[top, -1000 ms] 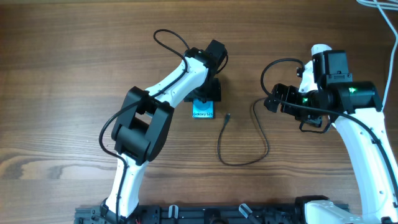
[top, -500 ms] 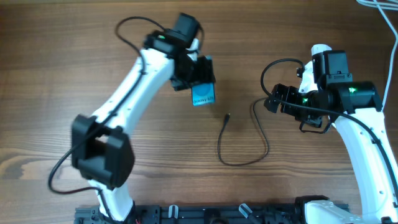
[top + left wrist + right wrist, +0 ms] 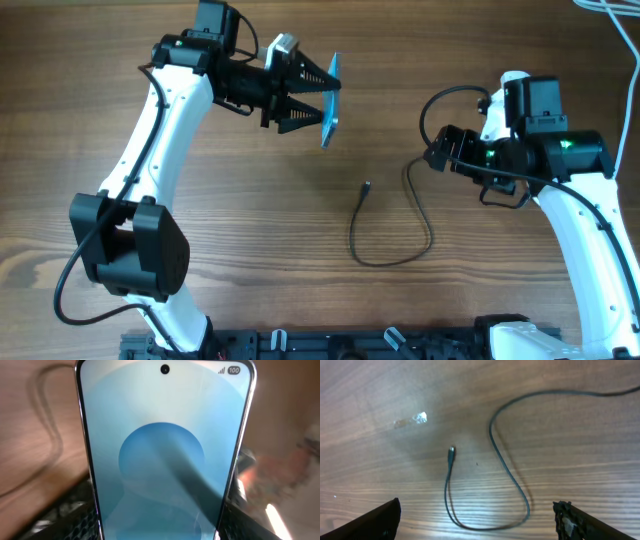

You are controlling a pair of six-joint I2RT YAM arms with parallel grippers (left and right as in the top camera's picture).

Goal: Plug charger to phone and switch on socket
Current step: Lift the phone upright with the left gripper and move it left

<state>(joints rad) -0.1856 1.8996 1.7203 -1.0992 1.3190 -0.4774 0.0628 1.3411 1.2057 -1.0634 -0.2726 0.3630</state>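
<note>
My left gripper (image 3: 312, 100) is shut on the phone (image 3: 331, 101) and holds it in the air, turned edge-on to the overhead camera. In the left wrist view the phone's cyan-blue screen (image 3: 162, 450) fills the frame between my fingers (image 3: 160, 525). The charger, a thin black cable (image 3: 392, 258), lies looped on the table with its connector tip (image 3: 367, 187) free; the right wrist view shows the tip (image 3: 451, 450) too. My right gripper (image 3: 440, 156) is open and empty (image 3: 480, 527) above the cable, right of the tip. The white socket (image 3: 514, 79) is mostly hidden behind my right arm.
A thick white cord (image 3: 612, 22) runs off the top right corner. The wooden table (image 3: 120, 300) is otherwise bare around the cable. My left arm reaches across the left half of the table.
My left gripper has lifted the phone off the table, carried it toward the top of the overhead view, and turned it on edge. The right gripper has shifted slightly; the cable has not moved.
</note>
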